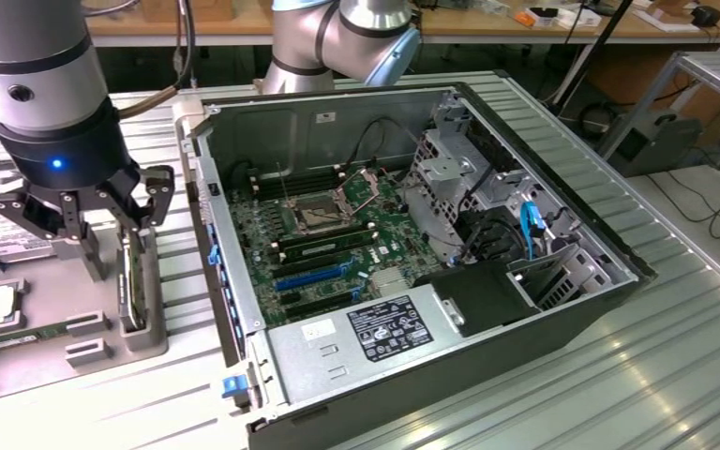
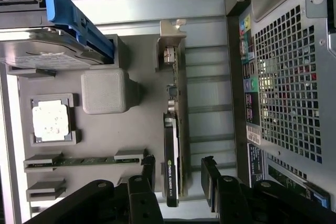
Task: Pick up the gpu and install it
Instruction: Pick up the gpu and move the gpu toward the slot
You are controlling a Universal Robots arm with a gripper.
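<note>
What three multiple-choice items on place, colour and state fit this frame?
1. Where is the thin black GPU card with silver bracket? A. In the motherboard. B. On edge in the grey tray. C. On the case.
2. Colour of the plastic rail on the silver hard drive? A. Red. B. Yellow. C. Blue.
3. The black claw is? A. Open, straddling the card. B. Shut on the card. C. Shut, empty.
B: it stands in the tray. C: the rail is blue. A: one finger either side.
</note>
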